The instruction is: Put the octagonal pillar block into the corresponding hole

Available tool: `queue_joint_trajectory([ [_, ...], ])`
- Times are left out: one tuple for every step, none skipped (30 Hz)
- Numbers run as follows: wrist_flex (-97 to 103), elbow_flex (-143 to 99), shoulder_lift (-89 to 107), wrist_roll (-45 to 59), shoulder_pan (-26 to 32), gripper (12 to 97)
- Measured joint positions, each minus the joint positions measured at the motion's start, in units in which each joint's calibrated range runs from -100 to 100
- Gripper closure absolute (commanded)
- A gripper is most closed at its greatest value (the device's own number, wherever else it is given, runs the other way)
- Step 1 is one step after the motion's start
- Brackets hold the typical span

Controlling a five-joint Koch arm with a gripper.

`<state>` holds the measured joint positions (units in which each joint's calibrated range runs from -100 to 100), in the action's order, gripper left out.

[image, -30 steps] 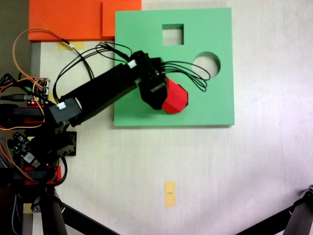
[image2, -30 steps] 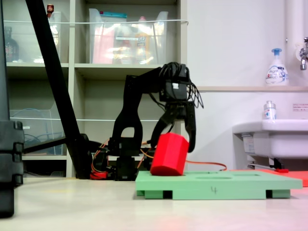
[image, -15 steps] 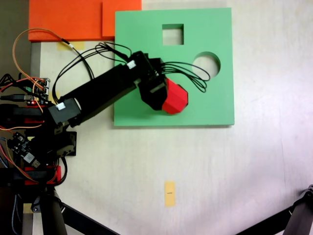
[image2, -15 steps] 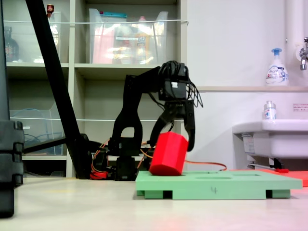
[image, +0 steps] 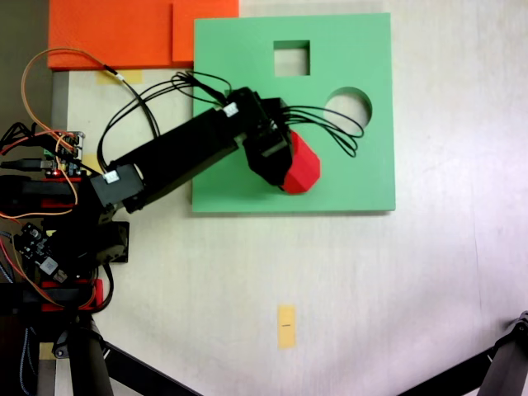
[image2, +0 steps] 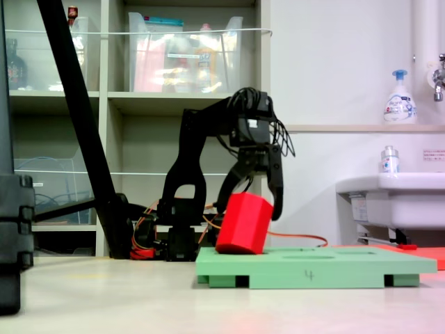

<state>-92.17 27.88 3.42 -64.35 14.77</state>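
The octagonal pillar block (image: 304,169) is a bright red foam prism on the lower middle of the green board (image: 363,173). In a fixed view from the side the block (image2: 242,224) leans tilted, its lower end at the board's (image2: 348,268) top near the left end. My gripper (image2: 250,212) comes down from above with one finger on each side of the block's upper part, shut on it. From above, my gripper (image: 285,165) covers the block's left half. The corresponding hole is hidden under the block and arm.
The board has a square cutout (image: 291,58) and a round cutout (image: 349,107). Orange foam sheets (image: 124,33) lie at the upper left, electronics and cables (image: 49,165) by the arm's base. A yellow marker (image: 285,326) sits on the table. A sink (image2: 389,195) stands at right.
Seen from above, the arm has swung slightly right and covers more of the red block. From the side, the block and gripper have barely moved.
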Motion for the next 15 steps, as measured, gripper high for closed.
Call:
queue_joint_trajectory([
  [0.29,0.0,-0.27,0.0,-0.2,67.4],
  [0.69,0.1,-0.55,0.05,-0.34,66.6],
  [1.08,0.1,-0.82,0.05,-0.49,66.4],
  [1.37,0.1,-1.09,0.05,-0.54,66.4],
  [1.47,0.1,-1.37,0.05,-0.63,65.7],
  [1.57,0.1,-1.64,0.05,-0.63,65.2],
  [1.57,0.1,-1.92,0.05,-0.68,65.2],
  [1.57,0.1,-1.92,0.05,-0.73,65.2],
  [1.66,0.1,-1.92,0.05,-0.83,65.2],
  [1.66,0.1,-1.92,0.05,-0.88,65.3],
  [1.66,0.1,-1.92,0.05,-0.88,65.3],
  [1.66,0.1,-1.78,0.05,-0.93,65.6],
  [1.66,0.1,-0.82,0.05,-0.88,65.6],
  [1.76,-0.39,0.68,0.05,-0.93,65.7],
  [1.76,-0.78,2.19,0.05,-0.83,65.8],
])
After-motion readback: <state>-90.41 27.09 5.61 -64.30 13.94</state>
